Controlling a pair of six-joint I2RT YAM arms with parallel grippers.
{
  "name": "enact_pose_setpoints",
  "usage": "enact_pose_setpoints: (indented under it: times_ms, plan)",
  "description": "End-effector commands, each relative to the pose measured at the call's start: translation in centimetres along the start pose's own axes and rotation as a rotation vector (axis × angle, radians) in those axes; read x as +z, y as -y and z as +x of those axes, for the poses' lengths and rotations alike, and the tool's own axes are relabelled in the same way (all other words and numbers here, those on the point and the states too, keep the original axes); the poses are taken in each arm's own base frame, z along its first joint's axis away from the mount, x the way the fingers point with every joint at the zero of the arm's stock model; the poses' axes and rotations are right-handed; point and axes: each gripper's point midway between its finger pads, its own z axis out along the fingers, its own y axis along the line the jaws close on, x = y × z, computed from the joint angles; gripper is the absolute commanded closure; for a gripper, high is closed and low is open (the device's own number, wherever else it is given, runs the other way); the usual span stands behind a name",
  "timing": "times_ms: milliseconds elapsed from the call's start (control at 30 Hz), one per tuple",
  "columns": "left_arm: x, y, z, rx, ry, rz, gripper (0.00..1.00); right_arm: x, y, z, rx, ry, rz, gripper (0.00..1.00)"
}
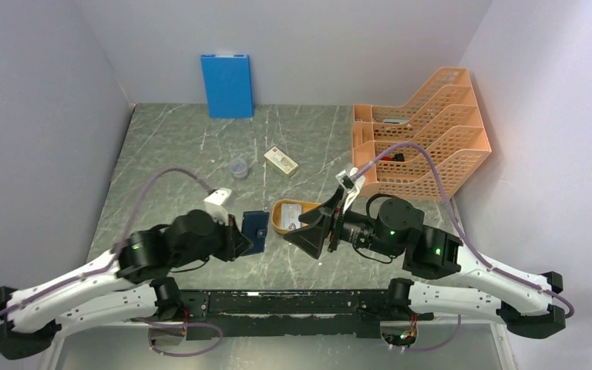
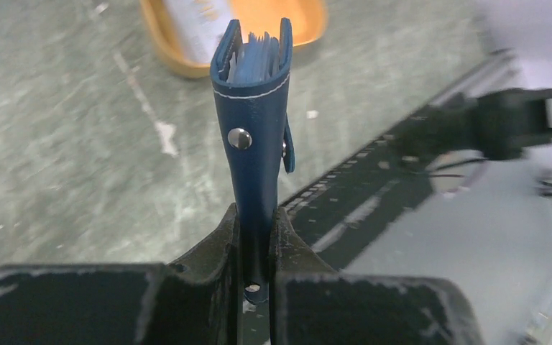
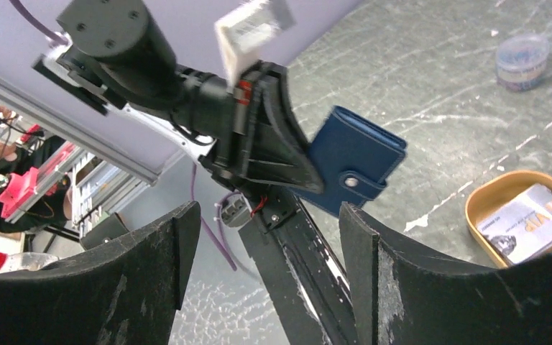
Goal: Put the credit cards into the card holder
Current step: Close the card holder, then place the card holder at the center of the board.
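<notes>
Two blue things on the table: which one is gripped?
The small navy card holder, pinched in the left gripper. The large bright blue folder stands upright at the back, with neither arm near it.

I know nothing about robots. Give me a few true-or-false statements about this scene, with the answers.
1. The left gripper clamps the card holder. True.
2. The right gripper holds a card. False: its fingers are spread and hold nothing.
3. A card lies in the orange tray. True.
4. The blue folder lies flat on the table. False: it stands upright against the back wall.
</notes>
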Motion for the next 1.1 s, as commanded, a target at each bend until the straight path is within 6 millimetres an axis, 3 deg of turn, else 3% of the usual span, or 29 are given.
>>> enact_pose_setpoints:
  times_ms: [0, 100, 200, 367, 533, 800, 933, 1067]
  plan:
    - [4.2, -4.2, 0.5, 0.02, 0.004, -0.231, 0.95, 0.4, 1.2, 1.2, 0.006, -0.017, 0.046, 0.27]
    - [6.4, -8.9, 0.4, -0.029, -0.098, -0.402, 0.95, 0.4, 1.8, 2.0, 0.005, -0.047, 0.069, 0.28]
    - [7.4, -13.8, -0.2, -0.158, -0.146, -0.439, 0.95, 0.0, 2.1, 2.3, 0.018, -0.043, 0.078, 0.29]
    - [7.4, -18.0, -2.6, -0.246, -0.109, -0.484, 0.95, -0.8, 2.7, 2.8, 0.04, -0.021, 0.085, 0.29]
    - [6.3, -24.1, -3.4, -0.374, -0.127, -0.571, 0.95, -0.7, 3.9, 4.2, 0.034, -0.045, 0.122, 0.29]
    - [8.1, -25.1, -5.8, -0.54, -0.079, -0.362, 0.95, 0.1, 4.0, 4.7, 0.001, -0.075, 0.122, 0.29]
    - [8.3, -25.5, -10.1, -0.61, 0.061, -0.293, 0.95, 0.1, 3.9, 4.5, 0.005, -0.061, 0.117, 0.29]
    - [8.6, -27.3, -14.6, -0.606, 0.158, -0.304, 0.95, -0.1, 3.6, 4.3, 0.013, -0.049, 0.104, 0.29]
